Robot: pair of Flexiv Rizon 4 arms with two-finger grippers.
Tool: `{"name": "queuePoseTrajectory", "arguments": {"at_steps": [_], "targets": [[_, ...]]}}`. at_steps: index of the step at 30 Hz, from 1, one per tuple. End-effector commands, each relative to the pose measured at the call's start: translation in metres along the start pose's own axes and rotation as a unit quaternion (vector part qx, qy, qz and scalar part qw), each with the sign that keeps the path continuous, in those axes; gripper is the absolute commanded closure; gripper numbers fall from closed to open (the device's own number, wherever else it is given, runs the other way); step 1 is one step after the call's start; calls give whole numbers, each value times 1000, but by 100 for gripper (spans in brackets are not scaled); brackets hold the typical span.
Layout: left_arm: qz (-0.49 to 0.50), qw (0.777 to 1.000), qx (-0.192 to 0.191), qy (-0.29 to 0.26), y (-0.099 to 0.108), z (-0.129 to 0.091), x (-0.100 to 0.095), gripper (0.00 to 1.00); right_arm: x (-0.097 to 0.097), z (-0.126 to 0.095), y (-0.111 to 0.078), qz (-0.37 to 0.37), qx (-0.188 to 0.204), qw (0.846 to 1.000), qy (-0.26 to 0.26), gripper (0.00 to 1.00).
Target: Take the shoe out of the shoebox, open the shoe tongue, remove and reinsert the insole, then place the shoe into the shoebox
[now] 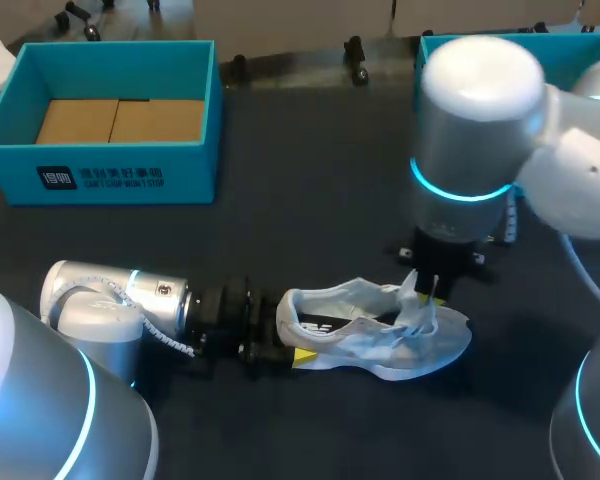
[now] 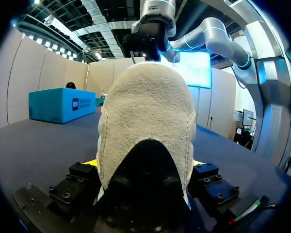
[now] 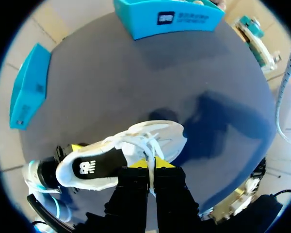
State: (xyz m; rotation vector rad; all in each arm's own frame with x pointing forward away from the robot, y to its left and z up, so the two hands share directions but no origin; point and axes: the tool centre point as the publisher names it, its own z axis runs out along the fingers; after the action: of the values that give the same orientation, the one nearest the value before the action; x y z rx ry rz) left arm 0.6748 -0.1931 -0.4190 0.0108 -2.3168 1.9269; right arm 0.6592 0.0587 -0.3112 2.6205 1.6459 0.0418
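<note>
On the dark tabletop (image 1: 310, 180), near its front edge, the white shoe (image 1: 380, 335) lies with its sole down, heel toward the left arm and toe toward the right arm. It is outside the shoebox (image 1: 100, 178) and well apart from it. The shoebox is teal and open-topped, stands at the far left of the tabletop, and shows a bare cardboard floor. A second teal box (image 1: 580, 48) stands at the far right.

Left claw (image 1: 292, 340): set low and level with the tabletop, fingers flanking the heel. The left wrist view shows the heel filling the gap, with a yellow tip against each side, so this claw holds the shoe by the heel.

Right claw (image 1: 425, 290): points straight down over the lacing area. Its fingers stand narrow, pinching a thin white part of the upper that rises from the shoe. That part is lace.

The dark insole (image 3: 94, 167) sits inside the shoe and is visible through the opening.
</note>
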Motion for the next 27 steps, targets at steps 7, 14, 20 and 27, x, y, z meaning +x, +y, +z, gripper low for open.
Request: {"name": "queuePoseTrajectory", "arguments": {"at_steps": [7,14,20,27], "targets": [[0,1000,-2,1,1,0,0,100,-11,13,10,147,30,983,109,100],[0,1000,-2,1,1,0,0,100,-15,25,9,142,50,980,134,100],[0,1000,-2,1,1,0,0,100,-14,30,7,105,48,982,149,100],[0,1000,-2,1,1,0,0,100,-9,35,8,32,34,987,154,100]]}}
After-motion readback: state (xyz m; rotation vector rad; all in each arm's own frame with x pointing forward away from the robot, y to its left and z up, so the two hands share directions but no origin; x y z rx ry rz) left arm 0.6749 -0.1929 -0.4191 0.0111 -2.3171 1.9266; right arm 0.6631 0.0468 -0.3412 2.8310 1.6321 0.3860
